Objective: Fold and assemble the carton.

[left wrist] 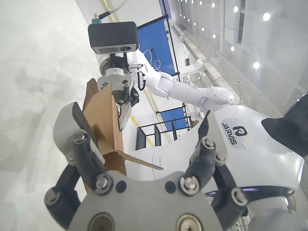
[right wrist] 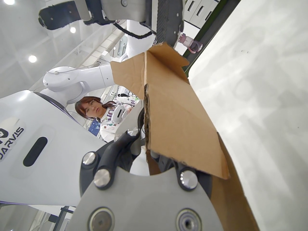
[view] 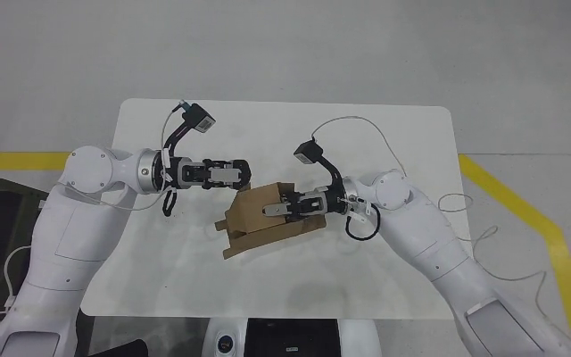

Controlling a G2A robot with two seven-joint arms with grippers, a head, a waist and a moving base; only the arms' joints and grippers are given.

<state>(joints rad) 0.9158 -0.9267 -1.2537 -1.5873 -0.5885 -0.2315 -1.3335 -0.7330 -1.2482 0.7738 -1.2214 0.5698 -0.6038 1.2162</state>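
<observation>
Carton (view: pixel 268 221) above middle of desk (view: pixel 178 268), held up in the air, loose flaps toward near edge; right hand (view: pixel 277 210) closed on one wall panel, cardboard pinched between fingers; left hand (view: pixel 245 175) just beyond at far upper corner, spread wide, gripping nothing, one pad (left wrist: pixel 80 118) touching flap edge. Step in hand likely squaring walls; hold right pinch firm as anchor; press far corner with left pad slowly along crease; thin flap may buckle; carton may swing in right grip.

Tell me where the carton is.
In the top view the carton is held above the table between the arms: the right gripper grips its wall, the open left gripper at its far corner.
</observation>
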